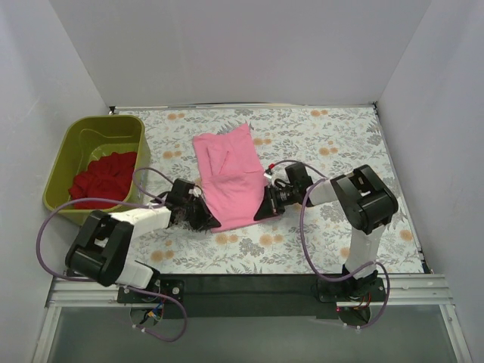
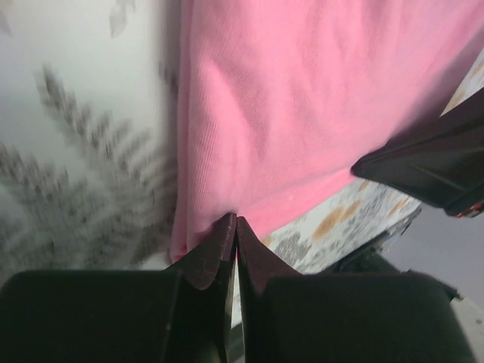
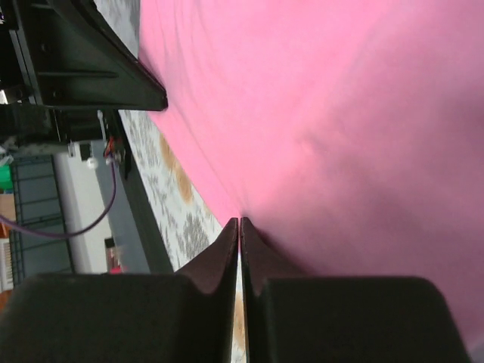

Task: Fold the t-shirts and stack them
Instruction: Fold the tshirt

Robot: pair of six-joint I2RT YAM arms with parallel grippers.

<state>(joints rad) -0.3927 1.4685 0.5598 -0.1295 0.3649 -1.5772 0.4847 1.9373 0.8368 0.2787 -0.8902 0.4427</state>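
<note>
Pink t-shirt lies mid-frame on table. My left gripper and right gripper are closed, pinching its 2 lower hem corners. I'd lift evenly, keep hem taut, fold toward upper frame. Red t-shirt bunched in tub, left of frame.

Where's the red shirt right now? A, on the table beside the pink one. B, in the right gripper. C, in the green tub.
C: the red shirt lies bunched inside the tub, apart from the pink shirt on the table.
</note>
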